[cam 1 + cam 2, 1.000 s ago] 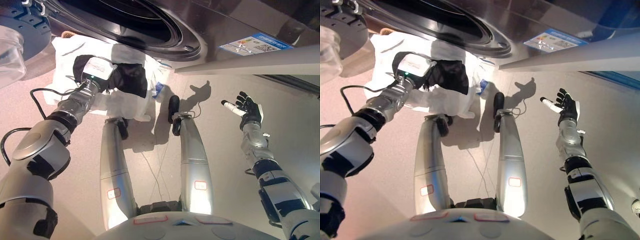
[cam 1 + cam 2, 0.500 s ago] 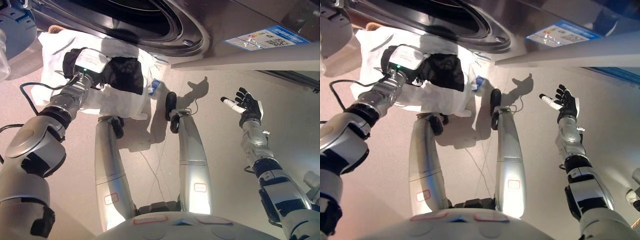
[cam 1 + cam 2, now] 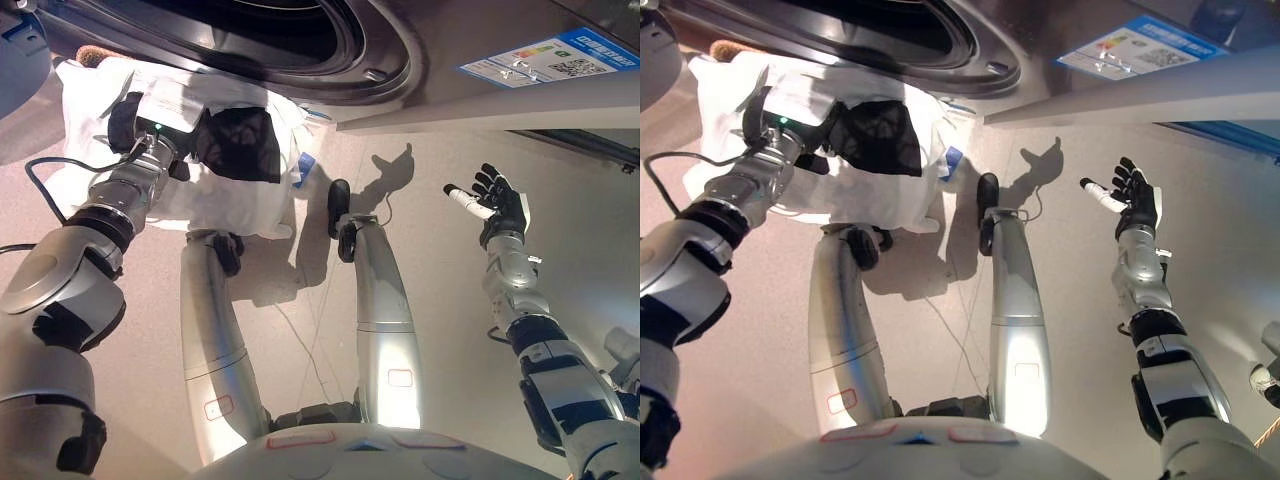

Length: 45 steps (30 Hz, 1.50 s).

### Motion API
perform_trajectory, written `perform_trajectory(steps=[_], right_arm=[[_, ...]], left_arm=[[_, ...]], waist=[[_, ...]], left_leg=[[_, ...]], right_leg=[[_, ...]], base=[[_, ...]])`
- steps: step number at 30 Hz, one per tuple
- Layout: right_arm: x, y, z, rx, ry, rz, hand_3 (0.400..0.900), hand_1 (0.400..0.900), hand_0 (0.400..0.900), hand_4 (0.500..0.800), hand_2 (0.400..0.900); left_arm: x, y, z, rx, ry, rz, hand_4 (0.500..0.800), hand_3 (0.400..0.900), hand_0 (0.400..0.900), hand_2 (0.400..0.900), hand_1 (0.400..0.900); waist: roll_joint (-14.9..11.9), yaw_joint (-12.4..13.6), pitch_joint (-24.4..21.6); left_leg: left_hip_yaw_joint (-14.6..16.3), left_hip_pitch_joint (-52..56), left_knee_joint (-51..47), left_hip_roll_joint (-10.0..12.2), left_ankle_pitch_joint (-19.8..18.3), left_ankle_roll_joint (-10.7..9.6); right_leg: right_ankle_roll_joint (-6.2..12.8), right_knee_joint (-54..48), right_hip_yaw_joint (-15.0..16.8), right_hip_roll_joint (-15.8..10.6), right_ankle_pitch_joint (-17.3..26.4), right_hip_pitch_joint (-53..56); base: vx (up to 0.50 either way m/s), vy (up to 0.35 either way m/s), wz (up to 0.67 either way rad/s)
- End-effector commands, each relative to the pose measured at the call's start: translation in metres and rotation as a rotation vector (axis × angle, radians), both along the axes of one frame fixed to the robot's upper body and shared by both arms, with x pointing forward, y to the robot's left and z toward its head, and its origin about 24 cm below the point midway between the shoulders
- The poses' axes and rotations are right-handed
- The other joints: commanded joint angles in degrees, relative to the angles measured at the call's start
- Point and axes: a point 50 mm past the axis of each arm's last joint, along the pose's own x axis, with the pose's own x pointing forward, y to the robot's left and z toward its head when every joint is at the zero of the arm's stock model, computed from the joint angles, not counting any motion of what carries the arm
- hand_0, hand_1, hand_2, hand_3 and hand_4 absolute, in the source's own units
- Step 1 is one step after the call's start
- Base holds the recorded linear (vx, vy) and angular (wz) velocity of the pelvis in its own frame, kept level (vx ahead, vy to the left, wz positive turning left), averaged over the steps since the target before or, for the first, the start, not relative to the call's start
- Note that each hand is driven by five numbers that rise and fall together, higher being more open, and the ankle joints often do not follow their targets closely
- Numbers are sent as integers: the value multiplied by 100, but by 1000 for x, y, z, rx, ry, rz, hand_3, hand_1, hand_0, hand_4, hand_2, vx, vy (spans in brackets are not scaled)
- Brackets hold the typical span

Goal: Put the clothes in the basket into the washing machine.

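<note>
Since a second ago the left hand (image 3: 235,140) has stayed at the white garment (image 3: 225,195) by the washing machine (image 3: 400,60), while the camera has shifted. Near the machine's front, the right hand (image 3: 495,205) is spread wide above the floor (image 3: 440,330), holding nothing. Left fingers are buried in the cloth — grip cannot be told. The garment lies spread on the basket in front of the drum opening (image 3: 250,25), not yet inside; loading remains, in my judgement. Only a bit of the basket's rim shows. Floor is pale and smooth — machine panel metallic.
</note>
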Motion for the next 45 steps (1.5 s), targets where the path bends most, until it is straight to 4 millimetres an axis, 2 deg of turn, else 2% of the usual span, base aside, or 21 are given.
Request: perform_trajectory(steps=[1,11,15,16,19,24,28,29,30,33,38,42,43,45], right_arm=[[-35,-50,3,-54,-23,-155,900,900,900,800,900],[-34,-47,2,-54,-25,-149,900,900,900,800,900],[-34,-42,-4,-42,-11,-148,900,900,900,800,900],[-34,-42,-4,-43,-11,-147,900,900,900,800,900],[-36,-41,-9,-23,1,-164,900,900,900,800,900],[-36,-41,-14,2,13,-186,900,900,900,800,900],[-38,-42,-18,10,34,-200,900,900,900,800,900],[-38,-42,-18,10,34,-199,900,900,900,800,900],[-39,-42,-21,19,48,-207,900,900,900,800,900],[-41,-41,-28,39,70,-216,900,900,900,800,900],[-48,-42,-35,59,96,-231,900,900,900,800,900],[-50,-39,-40,77,112,-227,900,900,900,800,900],[-50,-39,-40,76,113,-227,900,900,900,800,900],[-52,-37,-44,87,127,-226,900,900,900,800,900]], left_arm=[[-5,17,-8,-30,-2,81,500,400,400,400,400],[-5,16,-6,-80,-42,85,500,400,400,400,400],[-5,16,-3,-267,-99,104,500,400,400,400,400],[-5,16,-3,-268,-99,105,500,400,400,400,400],[-5,12,5,-550,-182,93,500,400,400,400,400],[-7,4,1,-924,-221,63,500,400,400,400,400],[-9,-2,-10,-1184,-204,55,500,400,400,400,400],[-9,-2,-10,-1185,-204,55,500,400,400,400,400],[-11,-9,-14,-1353,-208,31,500,400,400,400,400],[-13,-20,-20,-1595,-207,-16,500,400,400,400,400],[-16,-37,-25,-1801,-183,-86,500,400,400,400,400],[-18,-45,-27,-2065,-193,-126,500,400,400,400,400],[-18,-45,-27,-2067,-193,-126,500,400,400,400,400],[-18,-56,-28,-2213,-196,-158,500,400,400,400,400]], waist=[[21,87,-482],[78,98,-589],[99,133,-597],[101,124,-589],[113,174,-576],[148,207,-595],[165,215,-608],[166,211,-601],[191,236,-596],[221,257,-585],[265,277,-581],[286,301,-571],[288,297,-569],[305,305,-578]], left_leg=[[-168,233,-144,-136,-415,-18],[-187,316,-373,-186,-275,-58],[-180,469,-660,-197,-132,-86],[-179,488,-678,-200,-122,-86],[-179,738,-1144,-246,93,-137],[-200,1080,-1763,-325,371,-214],[-214,1419,-2320,-348,607,-278],[-215,1437,-2338,-349,616,-278],[-200,1616,-2614,-362,730,-317],[-195,1896,-2998,-390,887,-343],[-200,2207,-3371,-449,1071,-373],[-190,2359,-3523,-462,1151,-377],[-190,2368,-3531,-463,1154,-377],[-201,2470,-3714,-480,1243,-394]], right_leg=[[-208,204,-417,254,-521,334],[-261,45,-423,244,-488,430],[-267,-206,-426,213,-370,582],[-266,-222,-426,211,-362,600],[-269,-611,-433,172,-223,842],[-237,-1127,-460,179,-41,1177],[-185,-1619,-472,173,180,1489],[-185,-1634,-474,172,188,1507],[-154,-1918,-498,181,303,1684],[-126,-2270,-504,198,425,1954],[-100,-2600,-494,183,562,2235],[-101,-2740,-473,177,622,2356],[-101,-2747,-474,177,626,2365],[-87,-2901,-482,158,694,2463]], base=[[0,0,0],[-5,-7,2],[-14,-19,4],[-8,-29,6],[-7,-40,9],[0,-34,11],[12,-24,8],[15,-23,8],[21,-19,9],[26,-28,10],[10,-18,7],[0,0,0],[3,-14,4],[7,-26,7]])
